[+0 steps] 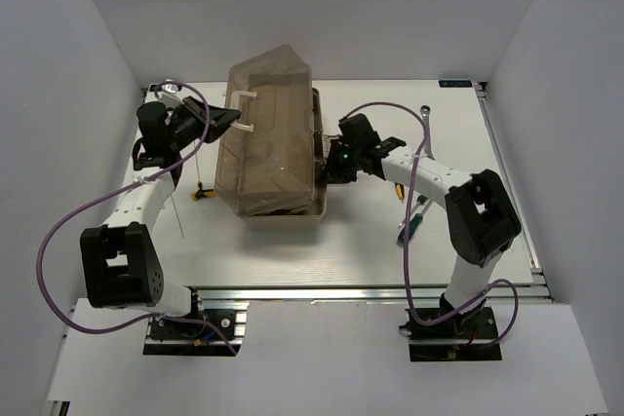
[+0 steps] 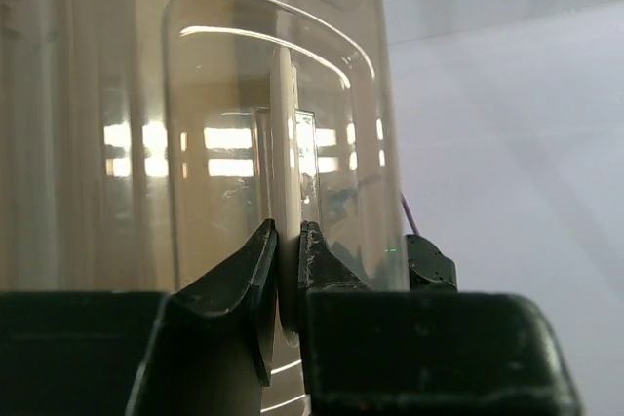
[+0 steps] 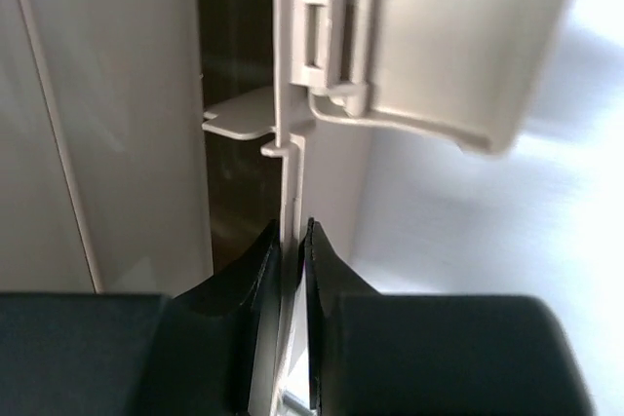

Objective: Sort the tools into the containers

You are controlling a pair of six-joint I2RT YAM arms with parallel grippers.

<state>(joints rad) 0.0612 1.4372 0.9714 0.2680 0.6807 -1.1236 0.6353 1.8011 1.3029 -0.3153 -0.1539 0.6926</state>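
We judge the sorting barely begun. The silver wrench [image 1: 427, 122] lies at the far right of the bench [image 1: 292, 255]. A green-handled screwdriver [image 1: 409, 223] lies near the right arm, and a yellow-and-black hex key [image 1: 202, 193] lies just left of the toolbox [image 1: 283, 213]. All three are outside the box. What is inside it we cannot tell through the brown lid [image 1: 268, 143].

The step in hand looks like opening the box, since the lid stands tilted up over the base, only partly raised. Our left fingers [image 2: 249, 280] are clenched on the beige handle [image 2: 285, 143], which runs straight up between them on the lid's left side. Our right fingers [image 3: 255, 275] are clenched on the thin beige rim [image 3: 290, 182] of the base on its right side, apparently to hold it down. The tools lie well apart from both pairs of fingers. Each has yet to be picked up and placed once the lid is fully back.
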